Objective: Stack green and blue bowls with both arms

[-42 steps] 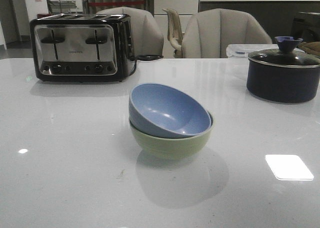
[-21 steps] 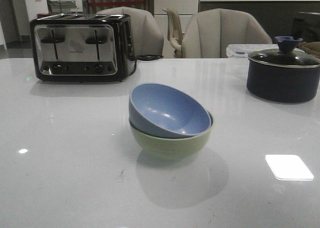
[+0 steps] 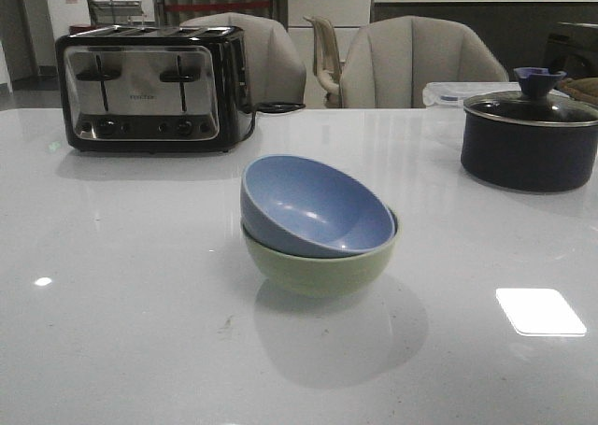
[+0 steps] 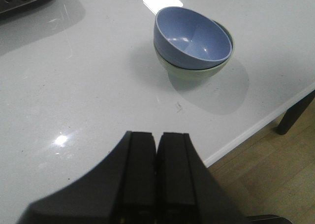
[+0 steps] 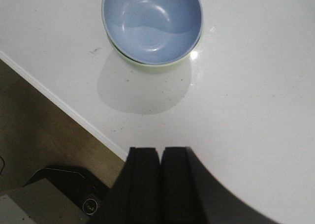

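Observation:
The dusty blue bowl (image 3: 313,205) sits tilted inside the pale green bowl (image 3: 318,266) at the middle of the white table. The stack also shows in the left wrist view, blue bowl (image 4: 192,37) over green bowl (image 4: 197,74), and in the right wrist view, blue bowl (image 5: 151,22) with a sliver of green bowl (image 5: 152,65) under it. My left gripper (image 4: 157,138) is shut and empty, held back near the table's front edge. My right gripper (image 5: 160,152) is shut and empty, also back from the bowls. Neither arm shows in the front view.
A black-and-steel toaster (image 3: 149,89) stands at the back left. A dark navy pot with a glass lid (image 3: 528,135) stands at the back right. Chairs (image 3: 411,61) stand behind the table. The table's front edge (image 4: 256,130) drops to a wooden floor.

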Available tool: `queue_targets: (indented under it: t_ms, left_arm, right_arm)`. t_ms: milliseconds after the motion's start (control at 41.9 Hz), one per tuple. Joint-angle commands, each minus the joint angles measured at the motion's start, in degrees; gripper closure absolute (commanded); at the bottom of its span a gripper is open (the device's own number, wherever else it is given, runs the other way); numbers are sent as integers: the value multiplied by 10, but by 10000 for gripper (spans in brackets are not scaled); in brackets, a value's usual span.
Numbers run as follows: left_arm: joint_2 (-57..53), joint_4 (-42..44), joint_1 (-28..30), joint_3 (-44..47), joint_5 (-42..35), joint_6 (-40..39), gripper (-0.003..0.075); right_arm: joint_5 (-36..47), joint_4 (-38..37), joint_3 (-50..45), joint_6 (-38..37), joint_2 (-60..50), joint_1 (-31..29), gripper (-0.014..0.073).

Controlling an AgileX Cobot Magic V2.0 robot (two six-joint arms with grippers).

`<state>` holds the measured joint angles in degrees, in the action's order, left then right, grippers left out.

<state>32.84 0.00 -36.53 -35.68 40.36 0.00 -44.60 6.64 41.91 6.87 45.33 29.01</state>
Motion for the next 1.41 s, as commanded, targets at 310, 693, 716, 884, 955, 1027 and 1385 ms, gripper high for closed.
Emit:
queue_targets:
  t_ms: [310, 693, 716, 884, 955, 1027, 1385]
  left_arm:
    - [-67, 14, 56, 22, -84, 3, 619]
    - [-286, 23, 275, 289, -339, 0, 619]
    - [-300, 21, 281, 300, -345, 0, 619]
    - [-344, 19, 314, 349, -388, 0, 619]
    - [-343, 19, 321, 365, -419, 0, 619]
    - [-344, 18, 324, 371, -437, 0, 619]
    - [-343, 16, 324, 371, -454, 0, 619]
  right_arm:
    - [34, 0, 15, 5, -4, 0, 559]
    - [34, 0, 15, 5, -4, 0, 559]
    - [34, 0, 15, 5, -4, 0, 559]
    - [34, 0, 15, 5, -4, 0, 559]
    - [32, 0, 15, 5, -4, 0, 559]
    - [32, 0, 15, 5, -4, 0, 559]
    - [32, 0, 15, 5, -4, 0, 559]
